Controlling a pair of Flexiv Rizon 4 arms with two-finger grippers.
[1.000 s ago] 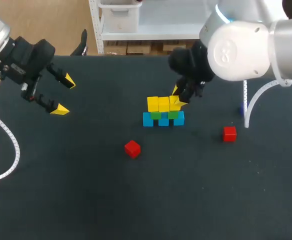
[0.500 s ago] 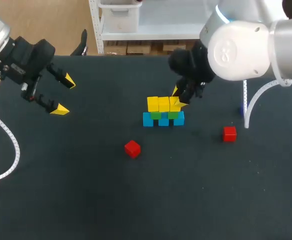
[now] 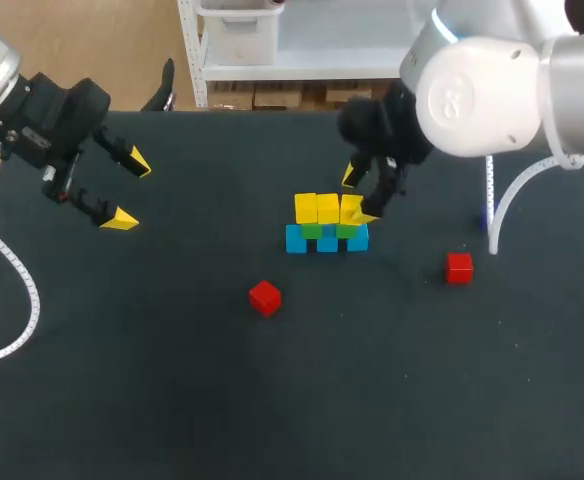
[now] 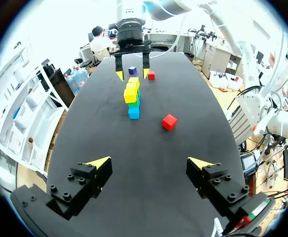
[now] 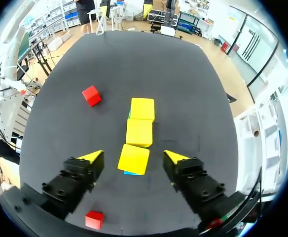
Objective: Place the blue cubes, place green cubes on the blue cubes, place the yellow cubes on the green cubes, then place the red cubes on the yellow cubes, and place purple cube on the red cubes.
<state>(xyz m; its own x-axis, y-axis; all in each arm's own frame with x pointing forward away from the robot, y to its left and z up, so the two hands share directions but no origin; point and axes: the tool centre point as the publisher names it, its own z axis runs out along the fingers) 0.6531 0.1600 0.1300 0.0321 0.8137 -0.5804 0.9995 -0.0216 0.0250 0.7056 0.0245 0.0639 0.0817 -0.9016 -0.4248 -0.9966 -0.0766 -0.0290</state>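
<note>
- No words, numbers or signs can be read in any of the views.
- The one mark that shows is a grey looped emblem [image 3: 459,100] on the white joint housing of the right arm [image 3: 532,90]. In the head view it lies between 1 and 2 o'clock from the cube stack [image 3: 327,225]. It is a symbol, and no letters can be made out in it.
</note>
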